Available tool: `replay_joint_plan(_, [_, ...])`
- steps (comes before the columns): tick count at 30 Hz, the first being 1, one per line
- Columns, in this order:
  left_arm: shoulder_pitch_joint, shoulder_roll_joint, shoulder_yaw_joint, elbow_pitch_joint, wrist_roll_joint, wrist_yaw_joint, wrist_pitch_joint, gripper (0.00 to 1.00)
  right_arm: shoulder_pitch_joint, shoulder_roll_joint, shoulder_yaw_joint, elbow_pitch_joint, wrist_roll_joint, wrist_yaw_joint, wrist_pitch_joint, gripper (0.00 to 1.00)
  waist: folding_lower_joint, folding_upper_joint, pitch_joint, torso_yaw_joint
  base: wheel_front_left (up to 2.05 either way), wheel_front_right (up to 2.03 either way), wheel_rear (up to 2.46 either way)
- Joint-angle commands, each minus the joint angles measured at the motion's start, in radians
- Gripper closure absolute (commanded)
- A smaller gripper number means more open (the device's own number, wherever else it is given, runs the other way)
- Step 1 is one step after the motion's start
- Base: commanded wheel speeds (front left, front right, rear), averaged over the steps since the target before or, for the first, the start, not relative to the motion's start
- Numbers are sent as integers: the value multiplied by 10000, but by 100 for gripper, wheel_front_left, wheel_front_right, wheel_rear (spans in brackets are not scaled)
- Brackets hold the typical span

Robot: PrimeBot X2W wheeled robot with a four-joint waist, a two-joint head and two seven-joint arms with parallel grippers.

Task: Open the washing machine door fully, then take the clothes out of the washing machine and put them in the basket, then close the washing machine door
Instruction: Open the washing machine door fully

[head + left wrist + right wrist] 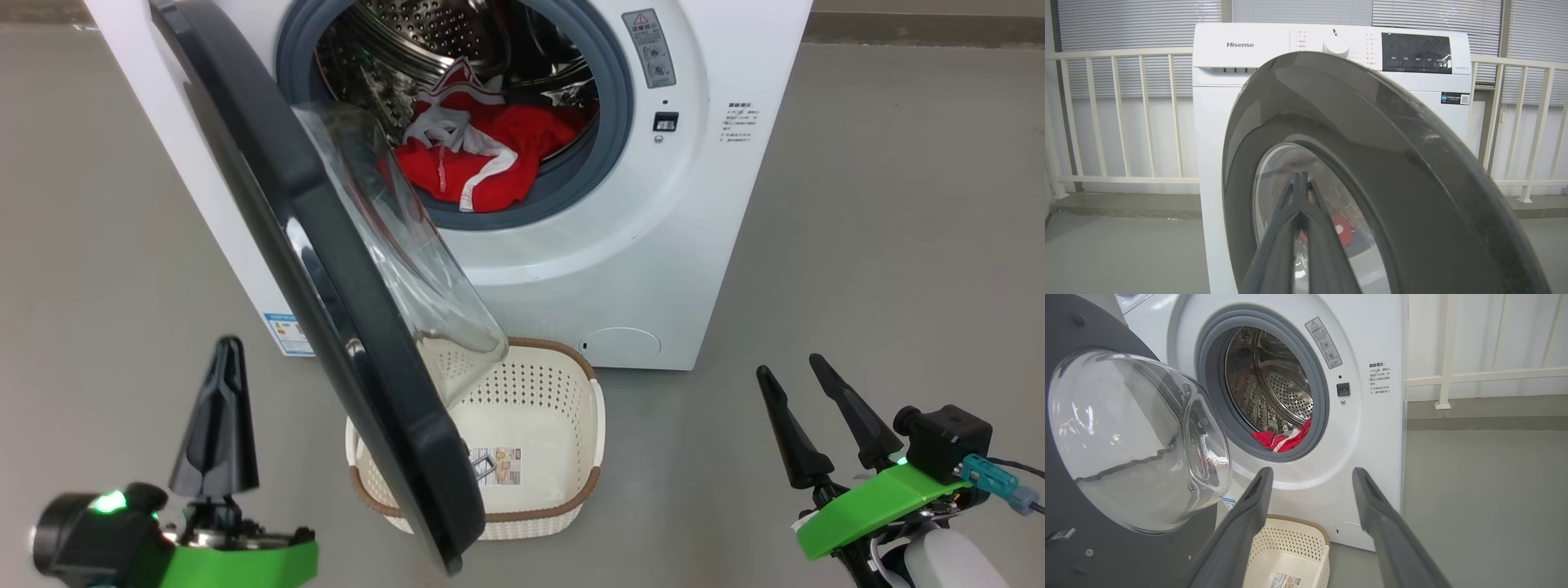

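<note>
The washing machine (pixel 620 261) stands ahead with its door (pixel 326 269) swung partway out from the left hinge, its glass bowl over the basket (pixel 571 351). Red clothes (pixel 482 155) with white trim lie at the drum's front. Left of the door's outer face, apart from it, my left gripper (pixel 224 351) is shut on nothing. In the left wrist view this gripper (pixel 1298 177) points at the door (pixel 1392 134). My right gripper (pixel 788 367) hangs open at the lower right. The right wrist view shows this gripper (pixel 1312 471) facing the clothes (pixel 1284 439), door (pixel 1126 437) and basket (pixel 1298 518).
Grey floor (pixel 898 245) spreads on both sides of the machine. A white railing (pixel 1118 118) on a raised kerb and window blinds run behind the machine. The door's lower edge overhangs the basket's left half.
</note>
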Motion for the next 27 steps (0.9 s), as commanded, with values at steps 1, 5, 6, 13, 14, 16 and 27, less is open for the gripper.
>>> replay_joint_plan(1, [-486,128,248,-635,171,124,-80,100,47,-33,209,-233,-75,16,-118,0,0,0,1,4,0,0,0])
replay_joint_plan(5, [-510,128,42,-1599,246,154,-64,100,60,-4,181,-237,-78,16,-118,0,0,0,-9,20,0,0,0])
replay_joint_plan(6, [-523,128,-44,-1826,245,139,-36,100,61,3,177,-238,-77,16,-118,0,0,0,-7,23,0,0,0])
replay_joint_plan(13, [-536,128,-1080,-3053,64,-40,389,100,21,61,191,-251,-63,16,-118,0,0,0,28,5,0,0,0])
replay_joint_plan(14, [-526,128,-1293,-3135,22,-57,485,100,17,65,191,-248,-62,16,-118,0,0,0,32,3,0,0,0])
replay_joint_plan(16, [-504,128,-1709,-3220,-84,-64,661,100,6,76,191,-242,-61,16,-118,0,0,0,33,-8,0,0,0])
replay_joint_plan(27, [-210,128,-3288,-2040,-637,-118,1162,100,-73,124,244,-294,-72,16,-118,0,0,0,169,-130,0,0,0])
